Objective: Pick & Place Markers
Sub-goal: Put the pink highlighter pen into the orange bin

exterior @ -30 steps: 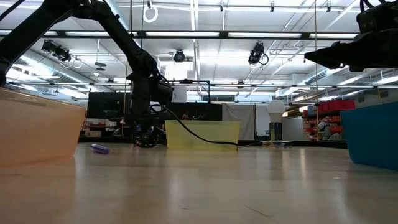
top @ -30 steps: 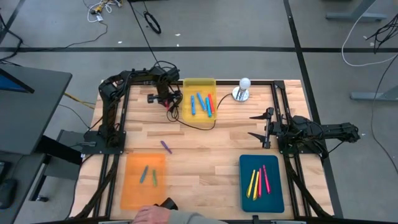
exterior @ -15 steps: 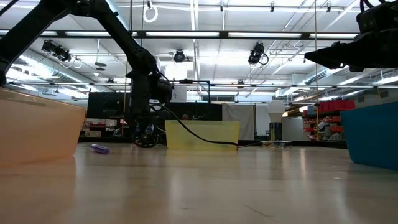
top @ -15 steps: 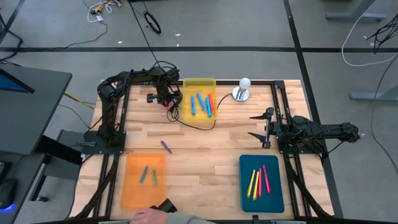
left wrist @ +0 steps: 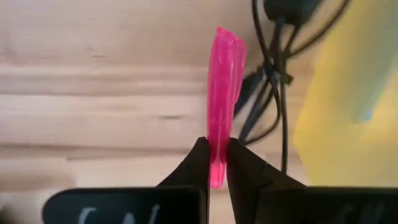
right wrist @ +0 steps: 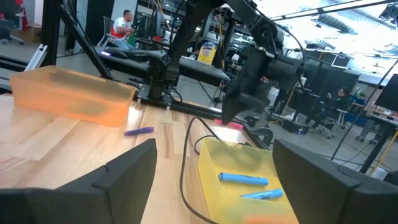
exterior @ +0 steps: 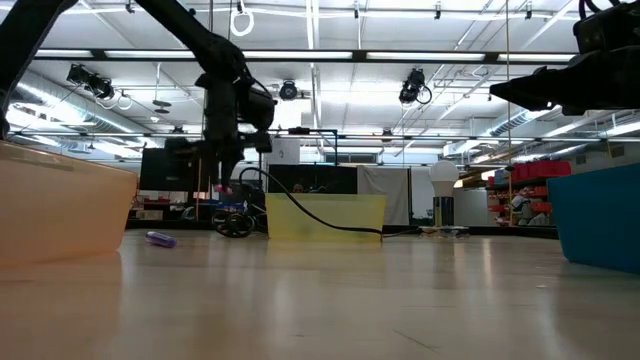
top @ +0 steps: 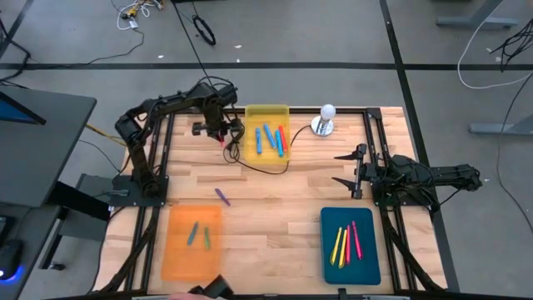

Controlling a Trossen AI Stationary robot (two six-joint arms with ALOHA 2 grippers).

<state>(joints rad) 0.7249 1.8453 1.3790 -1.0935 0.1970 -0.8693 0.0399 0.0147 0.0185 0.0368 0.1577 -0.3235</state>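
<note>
Near the bench's front edge green markers [top: 200, 236] lie in the orange tray [top: 179, 250], a purple marker [top: 221, 196] lies mid-bench, the right end effector [top: 350, 171] waits released, and the left end effector [top: 223, 137] grips a pink marker [left wrist: 222, 93] beside the yellow tray [top: 250, 150].

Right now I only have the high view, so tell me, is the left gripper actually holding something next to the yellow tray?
Observer: Yes. In the left wrist view the left gripper is shut on a pink marker.
Operator: Is it off the table?
Observer: In the low view the left gripper hangs above the tabletop, beside the yellow tray.
Operator: And the right gripper?
Observer: Its wrist view shows the right gripper open and empty, facing the yellow tray.
</note>
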